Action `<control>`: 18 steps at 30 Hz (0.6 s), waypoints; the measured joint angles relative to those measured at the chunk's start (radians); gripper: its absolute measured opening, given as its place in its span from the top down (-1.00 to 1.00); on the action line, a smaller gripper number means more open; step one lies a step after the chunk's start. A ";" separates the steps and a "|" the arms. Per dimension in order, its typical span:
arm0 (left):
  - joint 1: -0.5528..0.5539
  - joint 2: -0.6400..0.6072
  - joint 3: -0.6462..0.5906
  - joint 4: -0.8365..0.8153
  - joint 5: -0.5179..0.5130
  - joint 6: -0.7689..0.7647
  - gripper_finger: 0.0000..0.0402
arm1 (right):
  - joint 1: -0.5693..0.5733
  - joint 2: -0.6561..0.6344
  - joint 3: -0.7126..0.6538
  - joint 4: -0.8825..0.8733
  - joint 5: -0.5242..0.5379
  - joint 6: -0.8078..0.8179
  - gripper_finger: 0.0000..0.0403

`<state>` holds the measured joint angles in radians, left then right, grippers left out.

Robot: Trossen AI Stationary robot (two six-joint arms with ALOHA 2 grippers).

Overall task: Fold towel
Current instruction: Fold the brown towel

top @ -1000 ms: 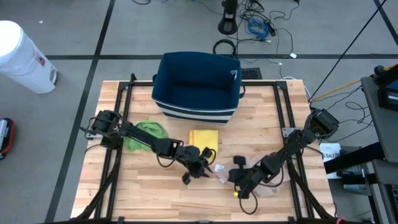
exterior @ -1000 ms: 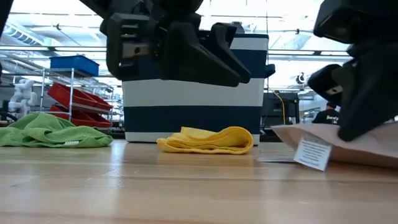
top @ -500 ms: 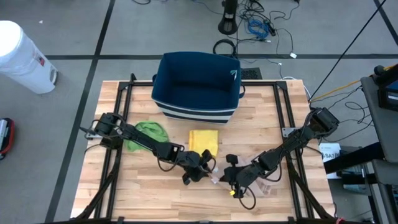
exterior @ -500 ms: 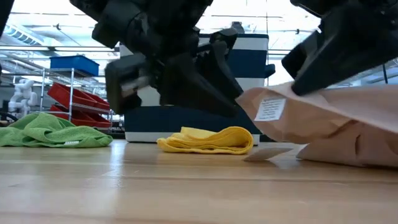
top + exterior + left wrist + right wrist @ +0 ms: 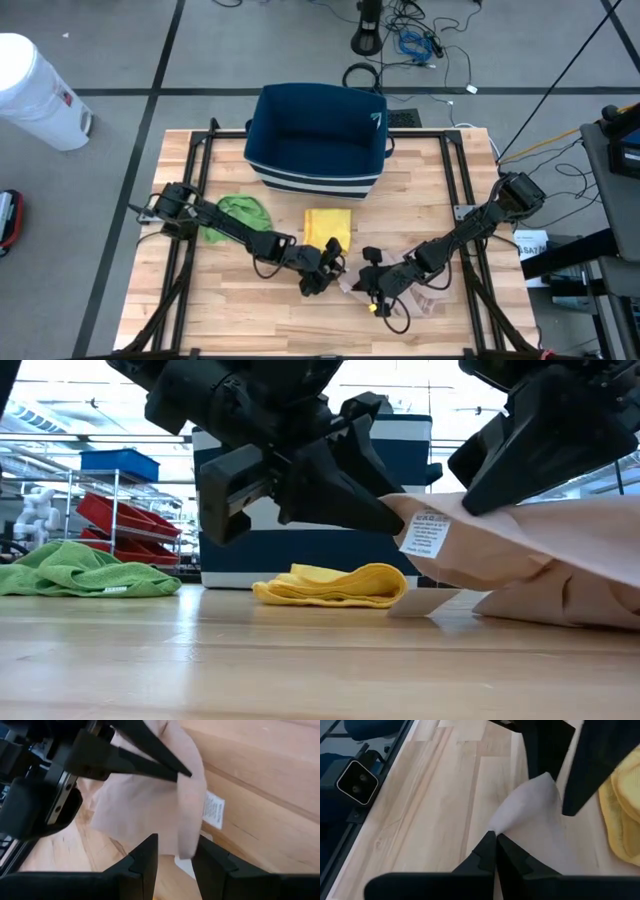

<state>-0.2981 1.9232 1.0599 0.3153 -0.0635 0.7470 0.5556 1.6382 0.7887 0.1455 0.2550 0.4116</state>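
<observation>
Wooden table, pink towel mid-fold between both grippers.
High view: yellow towel (image 5: 328, 224) lay folded, green towel (image 5: 236, 213) still crumpled; the pink towel (image 5: 418, 296) was bunched under the right gripper (image 5: 377, 290). Low view: a lifted pink edge hung between left gripper (image 5: 375, 510) and right. Left wrist view: fingers (image 5: 145, 860) apart, astride that edge. Right wrist view: fingers (image 5: 485, 852) pinched together on a corner. Most folding remained.

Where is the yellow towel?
In the high view the yellow towel lies folded mid-table, just in front of the blue basket, with the green towel to its left.
</observation>
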 joint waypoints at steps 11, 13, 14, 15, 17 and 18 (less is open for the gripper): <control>-0.025 0.000 0.000 0.000 0.020 0.050 0.74 | 0.000 0.000 0.000 -0.013 0.000 0.014 1.00; -0.023 0.000 0.000 0.000 0.022 0.049 0.78 | 0.000 0.000 0.000 -0.013 0.000 0.018 1.00; -0.022 0.000 0.000 0.000 0.023 0.049 0.80 | 0.000 0.000 0.000 -0.013 0.001 0.020 1.00; -0.022 0.000 0.000 0.002 0.025 0.050 0.81 | 0.000 0.000 0.000 -0.013 0.001 0.021 1.00; -0.022 0.001 0.000 0.015 0.025 0.050 0.81 | 0.000 0.000 0.000 -0.013 0.001 0.024 1.00; -0.024 0.001 0.000 0.020 0.025 0.050 0.82 | -0.001 0.000 0.000 -0.013 0.001 0.027 1.00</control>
<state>-0.3222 1.9240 1.0599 0.3356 -0.0383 0.7972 0.5548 1.6382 0.7889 0.1326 0.2558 0.4384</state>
